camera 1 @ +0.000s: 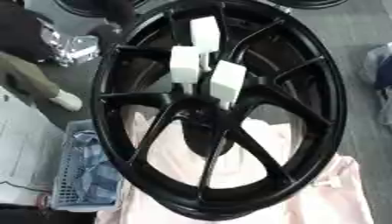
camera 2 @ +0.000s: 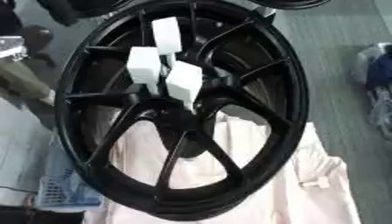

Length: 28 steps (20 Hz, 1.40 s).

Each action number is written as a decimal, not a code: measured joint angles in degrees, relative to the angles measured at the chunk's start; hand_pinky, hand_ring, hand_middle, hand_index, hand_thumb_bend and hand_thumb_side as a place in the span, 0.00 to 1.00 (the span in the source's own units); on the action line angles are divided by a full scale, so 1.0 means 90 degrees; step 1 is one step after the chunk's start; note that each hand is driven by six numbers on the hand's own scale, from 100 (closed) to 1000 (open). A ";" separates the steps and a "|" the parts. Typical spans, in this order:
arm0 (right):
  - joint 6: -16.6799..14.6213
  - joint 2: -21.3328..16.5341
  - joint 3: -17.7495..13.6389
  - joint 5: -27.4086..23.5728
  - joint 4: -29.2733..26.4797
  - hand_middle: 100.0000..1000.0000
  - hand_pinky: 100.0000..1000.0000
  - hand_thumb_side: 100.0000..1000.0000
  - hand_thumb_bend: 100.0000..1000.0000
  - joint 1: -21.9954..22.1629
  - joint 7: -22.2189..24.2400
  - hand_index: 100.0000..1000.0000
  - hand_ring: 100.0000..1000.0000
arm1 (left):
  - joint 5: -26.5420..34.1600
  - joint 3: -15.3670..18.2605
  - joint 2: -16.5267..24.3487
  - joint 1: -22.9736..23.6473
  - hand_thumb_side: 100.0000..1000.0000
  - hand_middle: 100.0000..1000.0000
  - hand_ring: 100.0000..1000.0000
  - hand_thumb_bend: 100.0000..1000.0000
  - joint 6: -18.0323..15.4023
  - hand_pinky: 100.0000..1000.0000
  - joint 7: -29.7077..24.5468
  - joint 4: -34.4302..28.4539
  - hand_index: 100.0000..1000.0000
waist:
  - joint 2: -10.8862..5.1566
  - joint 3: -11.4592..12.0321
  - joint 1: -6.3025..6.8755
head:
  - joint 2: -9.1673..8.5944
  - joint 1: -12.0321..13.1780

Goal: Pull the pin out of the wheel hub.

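Filling view, black wheel hub (camera 1: 218, 109), 3 white blocks (camera 1: 227, 81) at centre, pin indistinct, left gripper visible at upper left.

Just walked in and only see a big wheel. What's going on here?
A black wheel hub fills the view, standing over a pale pink cloth. Three white block-headed pins still stick out near its centre, so none of these has been pulled yet. The left robot hand shows at the upper left of both views, but nothing is being handled right now. A mesh basket with blue cloth sits at the lower left.
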 measured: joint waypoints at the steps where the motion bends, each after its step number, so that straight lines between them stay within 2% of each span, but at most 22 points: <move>1: 0.0005 0.0000 0.0002 -0.0001 0.0000 0.75 0.62 0.42 0.00 -0.0004 0.0006 0.72 0.79 | -0.0029 -0.0050 -0.0071 -0.0069 0.62 0.68 0.75 0.06 0.0015 0.82 -0.0085 0.0089 0.81 | 0.0000 0.0000 0.0000 | 0.0000 0.0001; 4: 0.0011 0.0000 0.0035 -0.0013 0.0000 0.75 0.62 0.42 0.00 -0.0031 0.0016 0.72 0.79 | -0.0103 -0.0198 -0.0276 -0.0265 0.63 0.70 0.78 0.11 0.0074 0.84 -0.0299 0.0375 0.83 | 0.0000 -0.0006 0.0001 | -0.0001 0.0006; 8: 0.0023 0.0000 0.0037 -0.0035 0.0000 0.75 0.62 0.43 0.00 -0.0031 0.0027 0.72 0.79 | -0.0200 -0.0322 -0.0478 -0.0426 0.59 0.71 0.80 0.17 0.0171 0.86 -0.0479 0.0651 0.82 | 0.0000 -0.0009 0.0012 | -0.0001 0.0012; 13: 0.0032 0.0001 0.0038 -0.0055 0.0000 0.74 0.62 0.43 0.00 -0.0034 0.0036 0.72 0.79 | -0.0404 -0.0478 -0.0685 -0.0597 0.43 0.70 0.81 0.25 0.0330 0.89 -0.0660 0.0880 0.83 | 0.0000 -0.0038 0.0028 | 0.0002 0.0043; 17: 0.0033 0.0003 0.0040 -0.0059 0.0000 0.74 0.62 0.44 0.00 -0.0040 0.0038 0.72 0.78 | -0.0583 -0.0585 -0.0835 -0.0647 0.37 0.72 0.84 0.32 0.0407 0.91 -0.0789 0.1051 0.85 | 0.0000 -0.0068 0.0037 | 0.0057 0.0093; 28: 0.0037 0.0054 0.0077 -0.0111 0.0000 0.74 0.62 0.45 0.00 -0.0144 0.0042 0.72 0.78 | -0.0934 -0.0647 -0.1179 -0.0737 0.46 0.75 0.87 0.39 0.0549 0.92 -0.0662 0.1473 0.88 | 0.0087 -0.0173 0.0079 | 0.0111 0.0279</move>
